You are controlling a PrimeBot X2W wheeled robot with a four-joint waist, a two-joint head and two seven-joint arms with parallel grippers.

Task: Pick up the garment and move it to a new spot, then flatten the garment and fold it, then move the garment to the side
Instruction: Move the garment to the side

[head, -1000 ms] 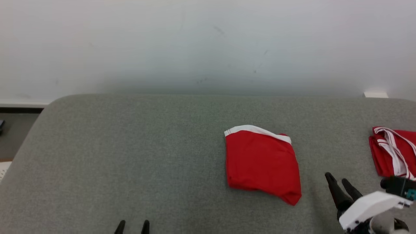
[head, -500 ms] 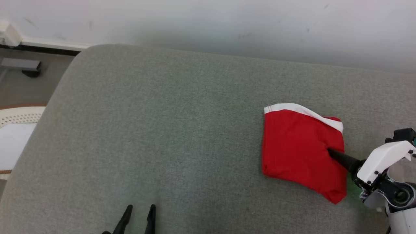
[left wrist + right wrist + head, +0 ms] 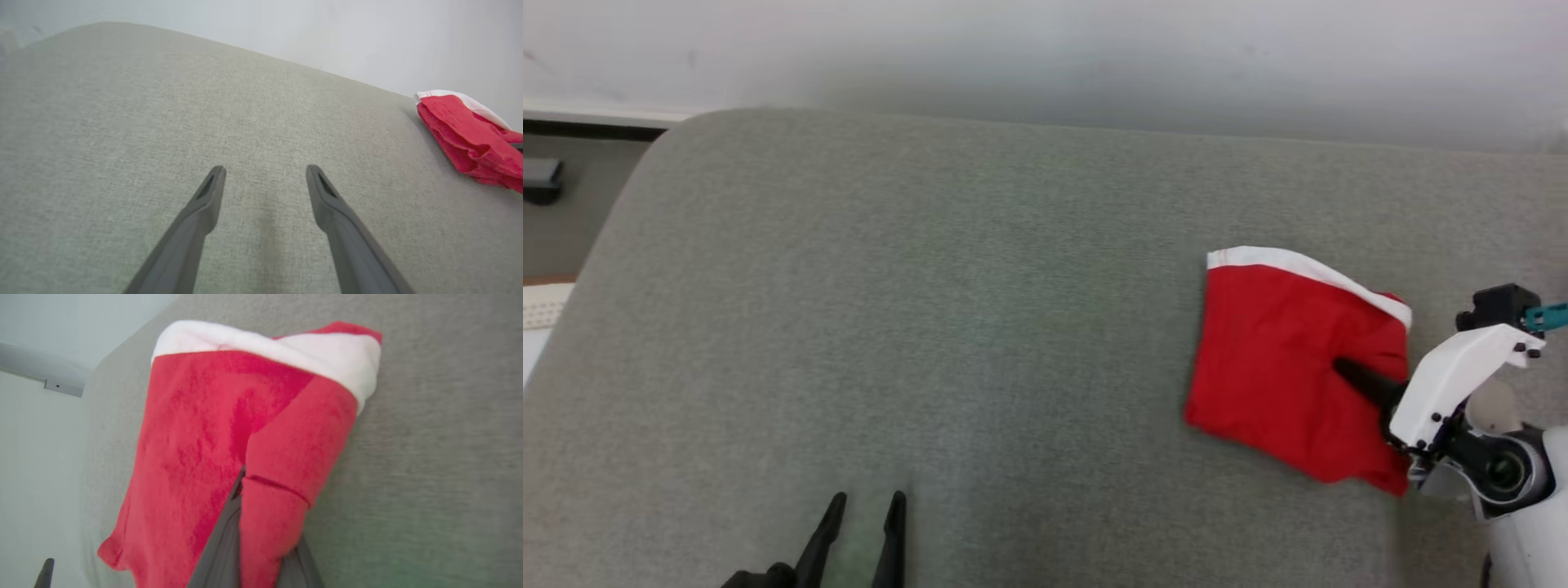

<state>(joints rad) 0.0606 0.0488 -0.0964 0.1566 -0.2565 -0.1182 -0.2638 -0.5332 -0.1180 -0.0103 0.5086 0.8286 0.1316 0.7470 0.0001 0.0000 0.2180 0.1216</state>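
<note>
At the near left, the left gripper [image 3: 867, 510] hung over the grey padded surface [image 3: 931, 286] with its two dark fingers spread apart and nothing between them, well apart from the garment [image 3: 1282, 367]. The garment, red and folded with a white band along its far edge, lay on the right part of the surface, away from the far wall. At its right edge the right gripper [image 3: 1343, 369] reached in from the right, its fingers [image 3: 222, 543] pinched together on a fold of the red cloth.
</note>
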